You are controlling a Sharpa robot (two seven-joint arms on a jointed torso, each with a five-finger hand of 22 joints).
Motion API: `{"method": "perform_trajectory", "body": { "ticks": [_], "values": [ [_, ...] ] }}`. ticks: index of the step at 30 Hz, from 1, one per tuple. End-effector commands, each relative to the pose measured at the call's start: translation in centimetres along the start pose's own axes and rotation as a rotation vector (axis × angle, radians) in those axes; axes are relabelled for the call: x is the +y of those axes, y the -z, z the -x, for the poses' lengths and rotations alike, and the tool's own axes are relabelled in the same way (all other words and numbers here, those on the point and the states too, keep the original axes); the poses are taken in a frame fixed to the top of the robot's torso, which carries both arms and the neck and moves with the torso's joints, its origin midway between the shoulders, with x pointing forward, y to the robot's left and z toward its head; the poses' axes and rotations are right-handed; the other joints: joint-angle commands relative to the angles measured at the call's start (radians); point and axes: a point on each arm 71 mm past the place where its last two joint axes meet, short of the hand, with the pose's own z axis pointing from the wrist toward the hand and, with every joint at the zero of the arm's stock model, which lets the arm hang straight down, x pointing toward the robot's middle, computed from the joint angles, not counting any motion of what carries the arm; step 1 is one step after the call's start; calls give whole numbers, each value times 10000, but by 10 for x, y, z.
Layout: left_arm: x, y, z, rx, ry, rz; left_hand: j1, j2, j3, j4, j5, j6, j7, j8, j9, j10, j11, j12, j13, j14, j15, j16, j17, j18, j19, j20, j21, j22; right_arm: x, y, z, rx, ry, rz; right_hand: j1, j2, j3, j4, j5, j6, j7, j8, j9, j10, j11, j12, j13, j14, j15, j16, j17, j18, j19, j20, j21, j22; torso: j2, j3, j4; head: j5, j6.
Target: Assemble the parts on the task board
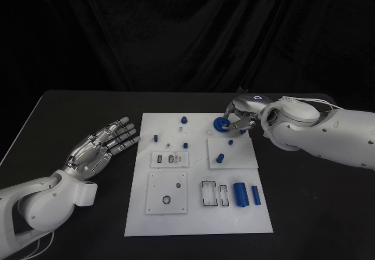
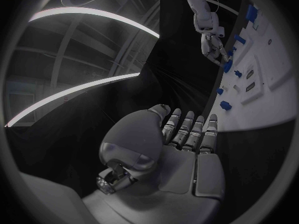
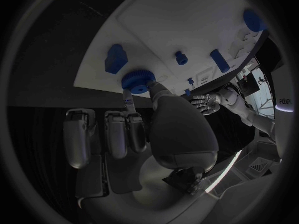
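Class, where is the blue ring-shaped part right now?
In the head view, the blue ring is pinched by the right hand over the task board's far right corner.

Both arms (image 1: 39, 197) are clad in smooth, rounded white shells, bulging at the forearm and narrowing toward the wrist. Each ends in a silver metal hand: the left hand (image 1: 100, 145) has segmented fingers with dark gaps, and the right hand (image 1: 244, 115) has a glossy knuckle cap. Thin white cables (image 1: 309, 101) run along the right wrist.

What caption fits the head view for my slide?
Right hand pinches a blue ring-shaped part over the white task board; left hand hovers open beside it.
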Motion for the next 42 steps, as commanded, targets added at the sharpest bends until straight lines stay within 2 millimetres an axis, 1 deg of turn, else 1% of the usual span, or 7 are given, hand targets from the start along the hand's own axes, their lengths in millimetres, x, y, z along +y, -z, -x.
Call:
{"method": "perform_trajectory", "body": {
  "ticks": [1,13,25,27,29,31,42],
  "values": [
    [-10,0,-2,153,103,-1320,-102,-34,47,10,42,-7,54,36,2,-2,67,35,7,-1,55,29,-9,-195,-34,3,-52,-9,-1,1,-6,191,76,-159,-208,49,5,134,32,-16,16,-47,11,1040,-75,26,2632,1066,-61,25,2631,19,422,-75,-56,1925,0,-2,8,-3,-7],
    [-8,-1,-1,171,120,-1265,-123,-38,72,3,40,-14,67,32,0,-10,76,39,5,-13,64,25,-13,-203,-41,5,-57,-12,-1,0,-11,611,343,-447,336,-87,228,-390,-68,-88,22,-105,156,1040,-71,26,2632,1066,-60,25,2631,58,316,-77,-170,1823,2,-5,2,-16,-14],
    [-8,0,-1,183,134,-1242,-123,-38,72,3,40,-14,67,32,0,-10,76,39,5,-13,64,25,-13,-203,-41,5,-57,-12,3,0,-11,36,1023,-335,534,-268,242,-641,-192,-265,52,-217,198,1040,-78,26,2632,1066,-68,25,2631,66,294,-81,-203,1807,-4,-6,-4,-6,-1],
    [-8,0,-1,180,132,-1239,-123,-38,72,3,40,-14,67,32,0,-10,76,39,5,-13,64,25,-13,-203,-41,5,-57,-12,4,1,-10,-164,1134,-314,488,-306,210,-635,-289,-351,73,-265,205,1040,-69,26,2632,1066,-61,25,2631,54,327,-77,-177,1843,-5,-11,-13,0,-1],
    [-8,0,-1,174,128,-1236,-123,-38,72,3,40,-14,67,32,0,-10,76,39,5,-13,64,25,-13,-203,-41,5,-57,-12,5,2,-10,-360,1222,-285,296,-380,79,-524,-826,-535,92,-359,222,1040,-60,26,2632,1066,-45,25,2631,-1,471,-65,-45,1997,-6,-13,-8,-2,0],
    [-8,0,0,171,126,-1231,-123,-38,72,3,40,-14,67,32,0,-10,76,39,5,-13,64,25,-13,-203,-41,5,-57,-12,6,2,-9,-485,1273,-251,237,-387,38,-471,-974,-621,97,-398,237,1040,-57,26,2632,1066,-41,25,2631,-21,526,-61,7,2057,-2,-9,9,-24,4],
    [-7,0,0,170,124,-1172,-155,-36,118,-7,39,-24,86,27,-2,-20,94,50,5,-8,80,39,-12,-217,-38,8,-54,-12,9,4,-10,-567,1334,-140,196,-351,16,-402,-869,-808,95,-487,263,1040,-56,26,2632,1066,-37,25,2631,-53,614,-56,88,2153,2,-6,10,-34,-20]
  ]
}}
